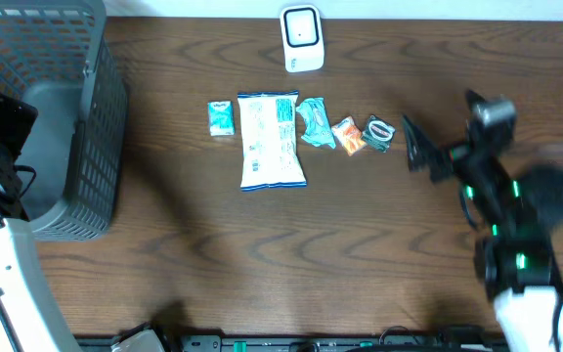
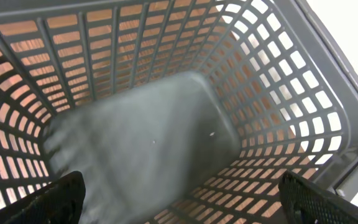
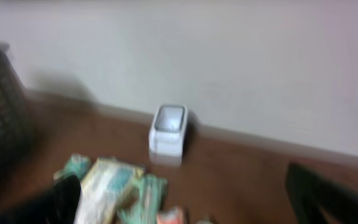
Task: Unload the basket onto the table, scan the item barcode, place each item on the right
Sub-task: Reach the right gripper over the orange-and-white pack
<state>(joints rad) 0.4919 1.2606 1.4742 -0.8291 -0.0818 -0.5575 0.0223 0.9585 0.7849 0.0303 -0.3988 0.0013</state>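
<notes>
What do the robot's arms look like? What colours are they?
Both arms are black with a white base part. The right arm has little green lights and a grey camera box near its black two-finger tool. The left arm has thin black cables. The left tool has black fingers with a dotted texture.

A dark brown wooden worktop with a wavy, streaked grain fills nearly the whole overhead view. Along its far edge runs a plain off-white wall, which shows from above only as a thin pale strip. In the blurred right wrist view the wall rises smooth and matt, and a thin lighter line marks where it meets the wood. The light is soft and even. A dim grey shadow lies on the wall at the left, and broad darker patches mottle the worktop toward its near edge.
</notes>
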